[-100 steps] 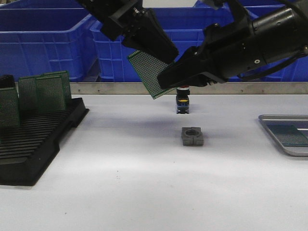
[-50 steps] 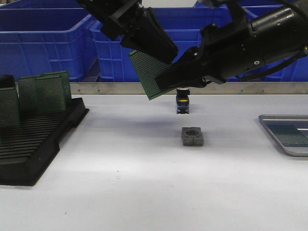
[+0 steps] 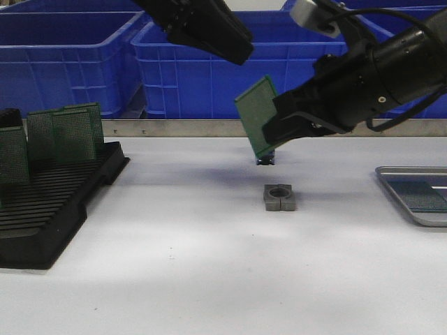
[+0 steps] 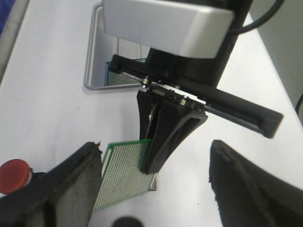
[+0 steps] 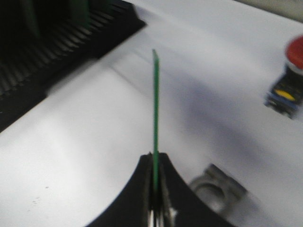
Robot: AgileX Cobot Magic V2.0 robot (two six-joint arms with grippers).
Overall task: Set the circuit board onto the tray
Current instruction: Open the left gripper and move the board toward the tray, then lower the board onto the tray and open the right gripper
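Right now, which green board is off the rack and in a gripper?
The circuit board pinched in the right gripper, tilted in mid-air. The others stand in the black rack.

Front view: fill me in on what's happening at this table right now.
The right gripper is shut on a green circuit board, holding it tilted in the air above the table's middle. The left gripper is open and apart from the board, raised above it. The tray sits at the table's right edge with a board already lying in it. More boards stand in the black rack on the left. The held board is not yet on the tray.
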